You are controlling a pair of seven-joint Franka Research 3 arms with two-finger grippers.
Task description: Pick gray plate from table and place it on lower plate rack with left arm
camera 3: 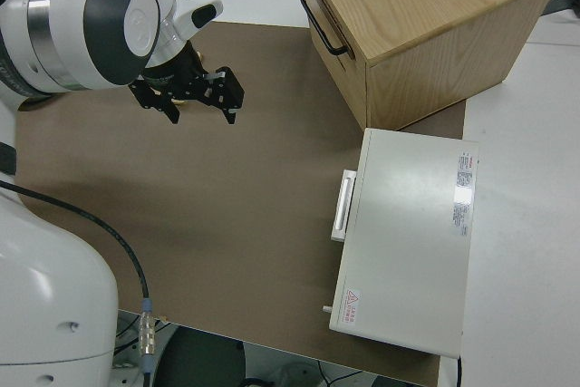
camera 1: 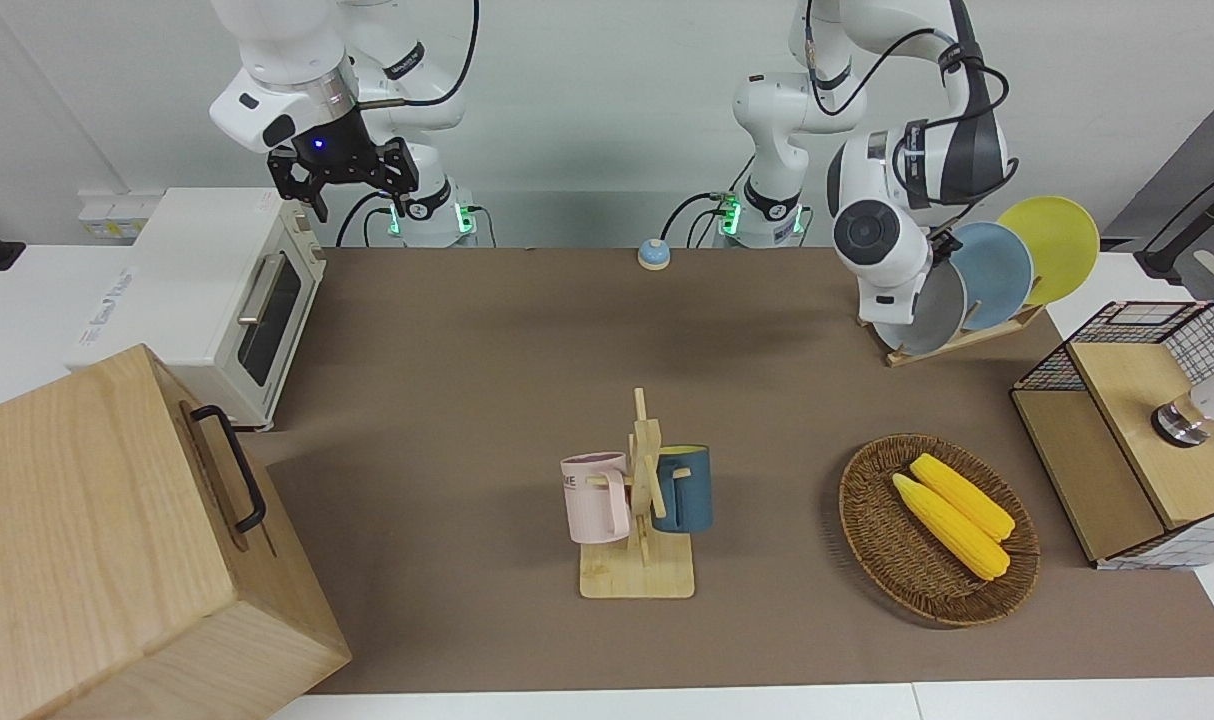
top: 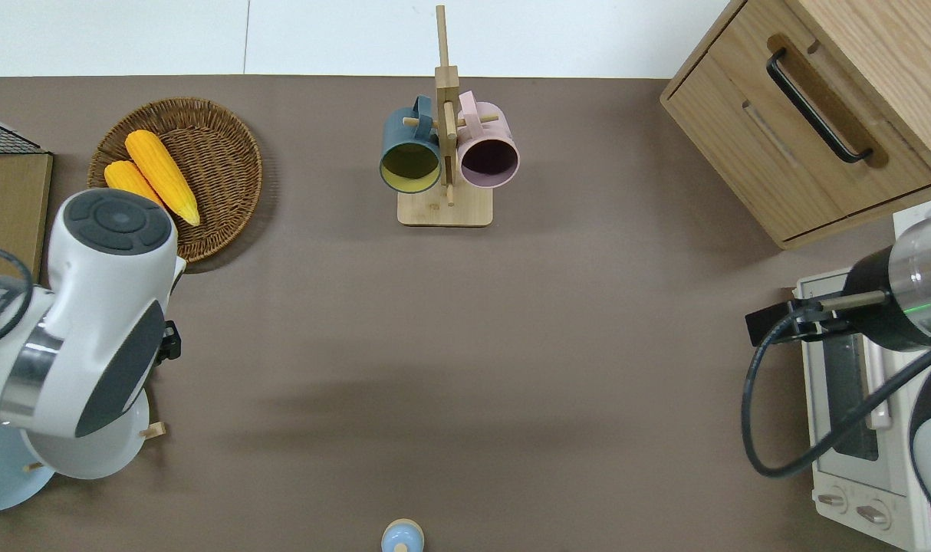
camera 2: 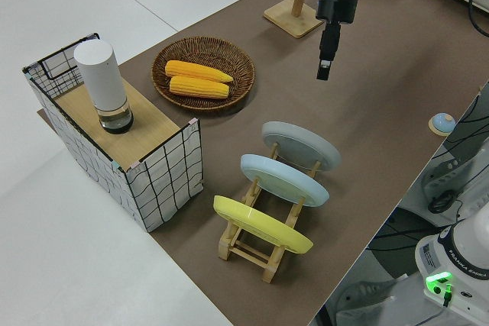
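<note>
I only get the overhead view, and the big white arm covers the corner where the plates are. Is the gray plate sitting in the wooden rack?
Observer: Yes. In the left side view the gray plate leans in the low-end slot of the rack.
Operator: Is the claw holding on to it?
Observer: No. The left gripper hangs in the air, apart from the plate, with nothing in it.
Operator: Is anything else in that rack?
Observer: A blue plate sits in the middle slot and a yellow plate at the high end.
</note>
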